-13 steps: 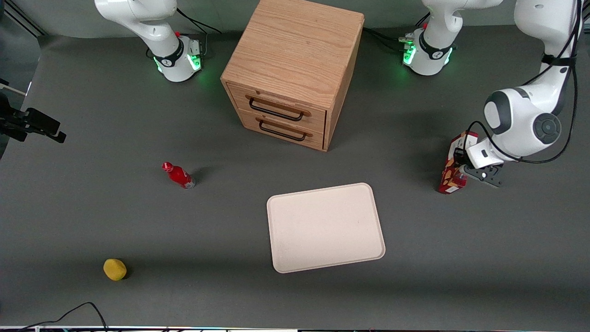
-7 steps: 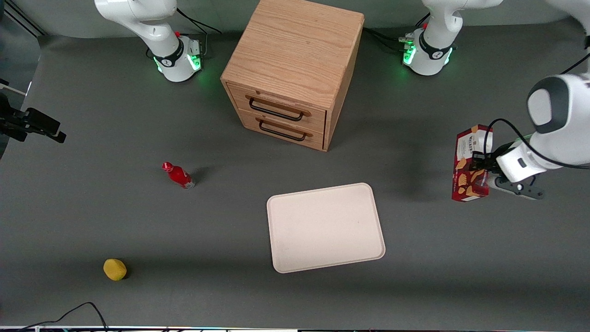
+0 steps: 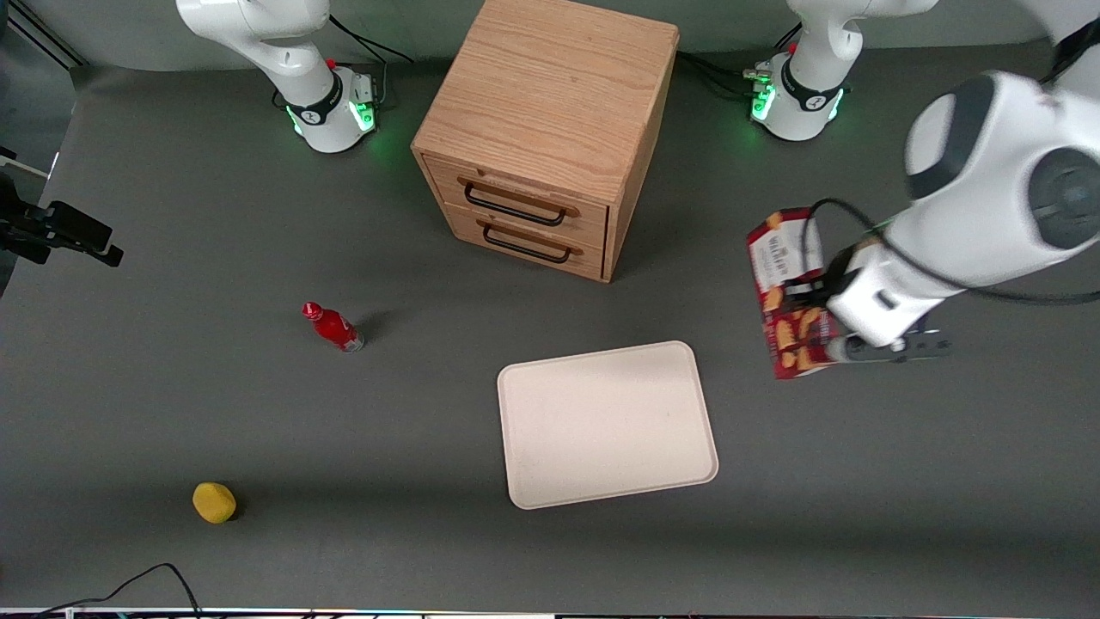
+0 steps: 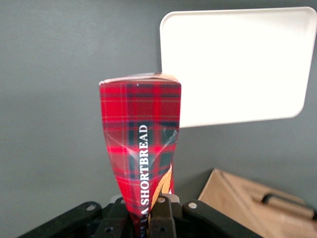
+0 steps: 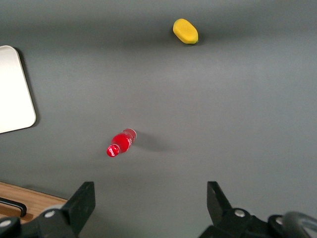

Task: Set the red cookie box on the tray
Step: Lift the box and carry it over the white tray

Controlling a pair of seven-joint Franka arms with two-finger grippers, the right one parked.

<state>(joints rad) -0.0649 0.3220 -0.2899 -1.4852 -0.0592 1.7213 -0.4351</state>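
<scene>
The red cookie box point(image 3: 786, 292), tartan red with a white label and cookie pictures, hangs above the table toward the working arm's end, beside the tray and clear of it. My gripper point(image 3: 816, 320) is shut on its lower part. In the left wrist view the box point(image 4: 141, 148) sticks out from between the fingers point(image 4: 161, 218), its side creased where they pinch it. The pale cream tray point(image 3: 606, 421) lies flat with nothing on it, nearer the front camera than the drawer cabinet. It also shows in the left wrist view as the tray point(image 4: 237, 64).
A wooden two-drawer cabinet point(image 3: 546, 129) stands in the middle, farther from the front camera than the tray. A small red bottle point(image 3: 333, 327) and a yellow lemon-like object point(image 3: 214, 502) lie toward the parked arm's end.
The gripper has lifted the red cookie box off the table and carried it sideways toward the tray. The box now faces the camera with its label, slightly tilted.
</scene>
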